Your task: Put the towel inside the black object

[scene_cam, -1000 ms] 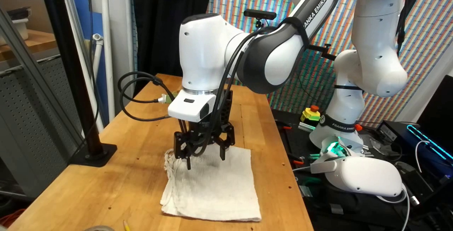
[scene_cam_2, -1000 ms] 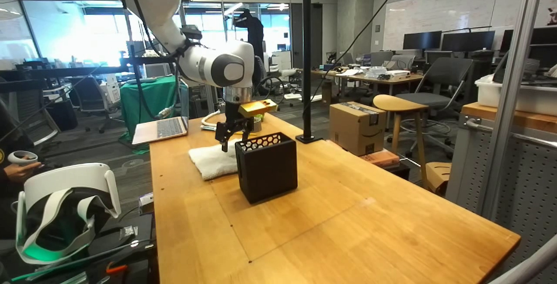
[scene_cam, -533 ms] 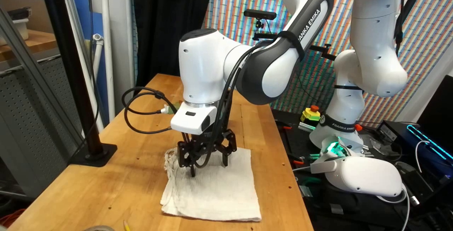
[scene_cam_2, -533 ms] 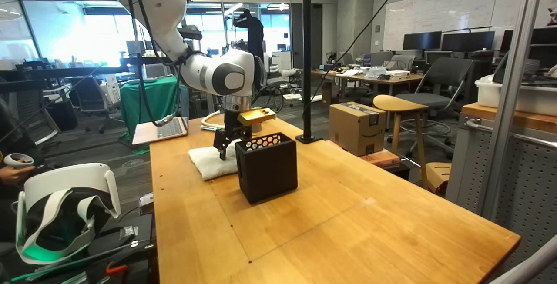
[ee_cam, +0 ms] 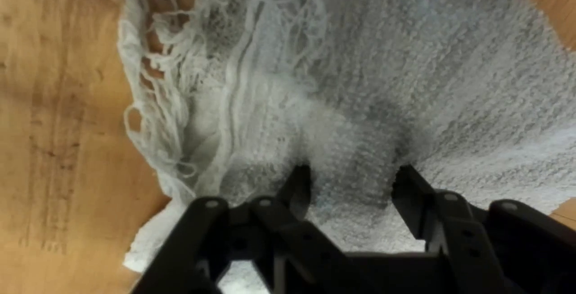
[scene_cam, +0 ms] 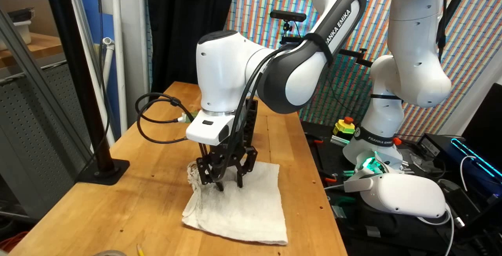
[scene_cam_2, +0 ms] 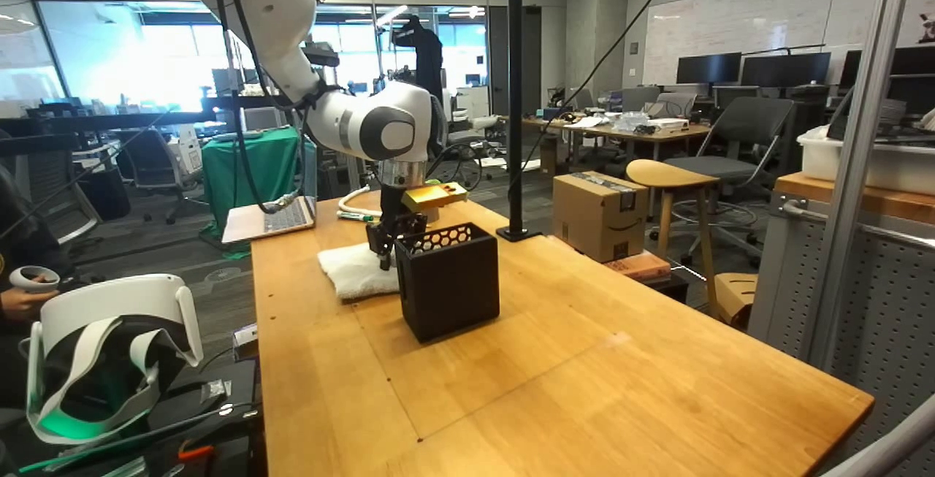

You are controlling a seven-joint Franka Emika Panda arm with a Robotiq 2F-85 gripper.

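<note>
The table [scene_cam_2: 511, 389] was smooth wood with a soft gloss, scuffed in places. On the table, the towel [scene_cam: 247, 211] was ribbed, rough-woven cloth, frayed along one edge; the box [scene_cam_2: 449, 287] looked like matt plastic. Above the table, the arm [scene_cam: 304, 81] looked smooth and glossy, its collar [scene_cam_2: 402, 174] shiny metal, the gripper [scene_cam: 230, 187] mostly matt. Beside the table, the headset [scene_cam: 408, 197] was smooth plastic, the carton [scene_cam_2: 599, 220] dull cardboard.
</note>
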